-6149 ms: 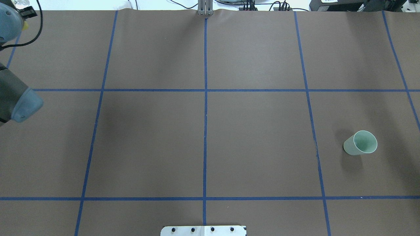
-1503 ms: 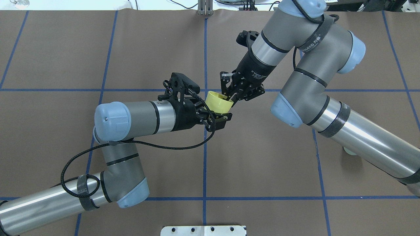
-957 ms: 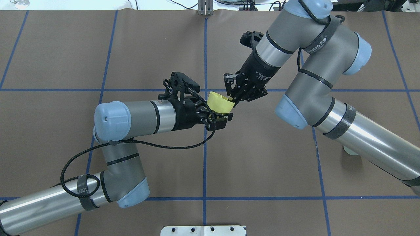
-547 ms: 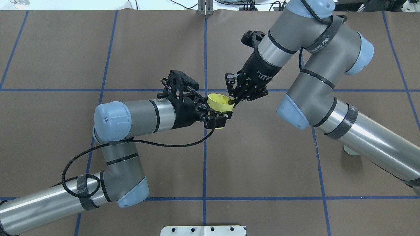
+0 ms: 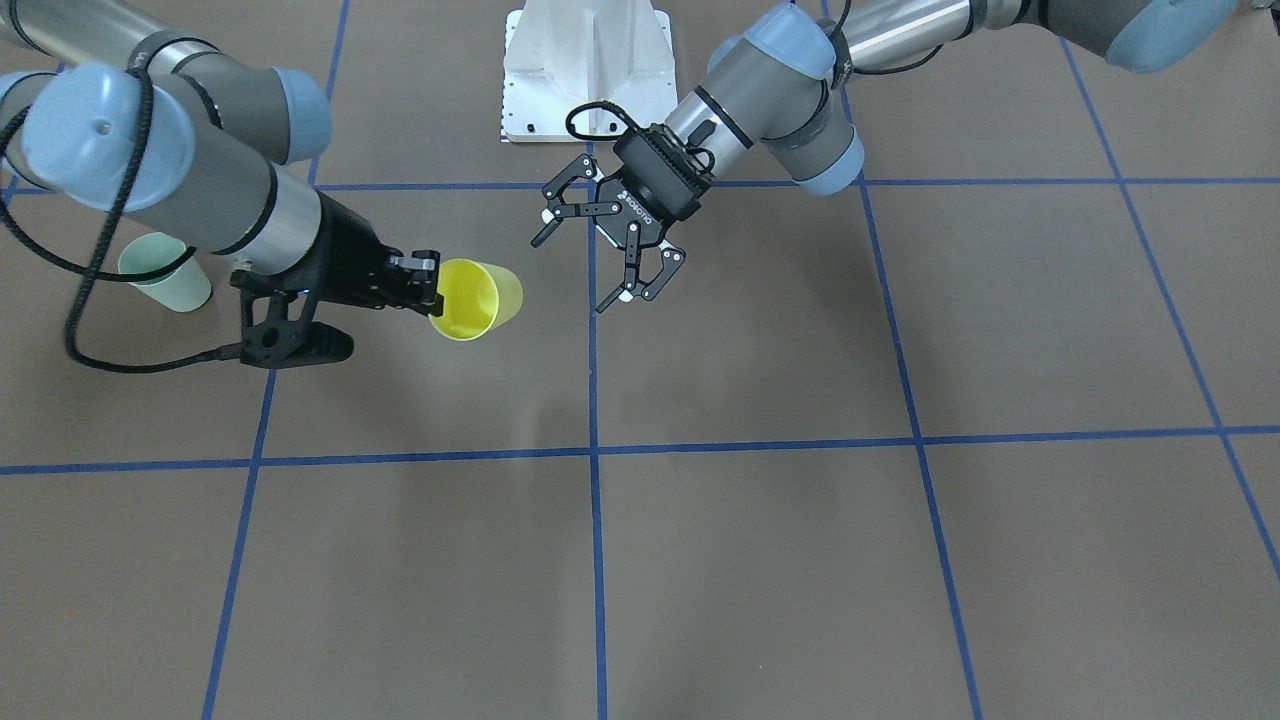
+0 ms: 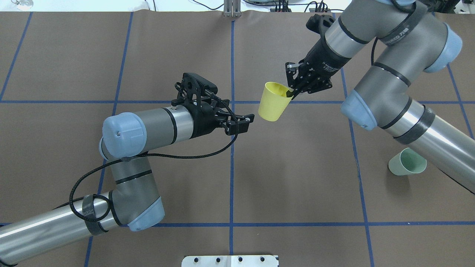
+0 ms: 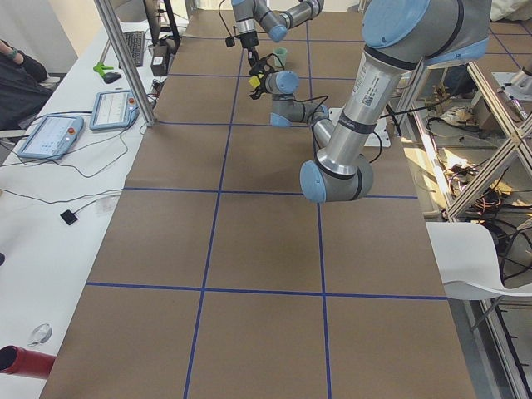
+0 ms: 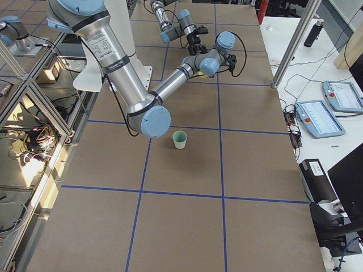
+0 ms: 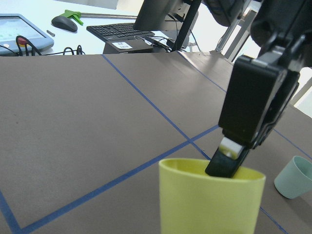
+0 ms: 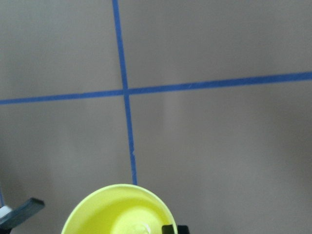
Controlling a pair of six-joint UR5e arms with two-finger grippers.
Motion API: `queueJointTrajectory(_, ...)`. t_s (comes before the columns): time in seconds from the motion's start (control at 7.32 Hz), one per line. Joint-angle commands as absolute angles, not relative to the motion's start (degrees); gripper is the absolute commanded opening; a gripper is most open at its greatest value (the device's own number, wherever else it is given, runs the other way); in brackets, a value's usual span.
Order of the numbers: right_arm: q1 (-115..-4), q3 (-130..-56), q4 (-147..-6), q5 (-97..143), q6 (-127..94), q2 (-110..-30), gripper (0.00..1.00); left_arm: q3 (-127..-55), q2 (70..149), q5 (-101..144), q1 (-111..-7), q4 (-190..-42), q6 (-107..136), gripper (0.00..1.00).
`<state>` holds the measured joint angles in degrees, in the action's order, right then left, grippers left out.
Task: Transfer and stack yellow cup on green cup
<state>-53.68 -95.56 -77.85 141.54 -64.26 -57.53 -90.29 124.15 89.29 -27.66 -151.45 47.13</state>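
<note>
My right gripper (image 6: 290, 92) is shut on the rim of the yellow cup (image 6: 272, 102), one finger inside it, and holds it tilted in the air over the middle of the table. In the front view the same gripper (image 5: 433, 293) holds the cup (image 5: 472, 298) tilted. My left gripper (image 6: 243, 123) is open and empty, just left of the cup and apart from it; it also shows in the front view (image 5: 572, 272). The green cup (image 6: 407, 162) stands upright on the table at the right, under my right forearm. The left wrist view shows the yellow cup (image 9: 209, 200) close ahead and the green cup (image 9: 295, 176) beyond it.
Brown paper with blue tape lines (image 6: 232, 167) covers the table. A white base plate (image 6: 230, 260) sits at the near edge. Beyond the far edge are a keyboard, tablets and cables (image 7: 54, 133). My right forearm (image 6: 426, 129) passes above the green cup.
My left gripper has let go of the yellow cup and drawn back to the left. My right gripper has carried the cup to the right and farther from the robot.
</note>
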Motion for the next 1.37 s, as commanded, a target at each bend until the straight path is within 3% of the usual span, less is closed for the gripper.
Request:
queueJointTrajectory(0.0,-63.3,-96.4,-78.0,139.6,-51.7,-62.8,0.0,-92.4,118.6,90.5,-32.1,-150.0,46.6,1.0)
queueJointTrajectory(0.27,-67.6,-103.9,-78.0,134.3,-46.5,-68.8,0.0,-94.9,114.5,99.9,-39.9,-140.9,46.4,1.0)
queueJointTrajectory(0.68,-67.5,-119.8,-78.0,124.2,-45.0,-84.4,0.0,-95.9,105.3,114.0,-54.4,-138.8,46.1,1.0)
queueJointTrajectory(1.23,-62.9,-125.2,-78.0,121.6,-36.2,-98.6,0.0,-95.6,98.8,119.5,-61.5,-136.0,32.3,1.0)
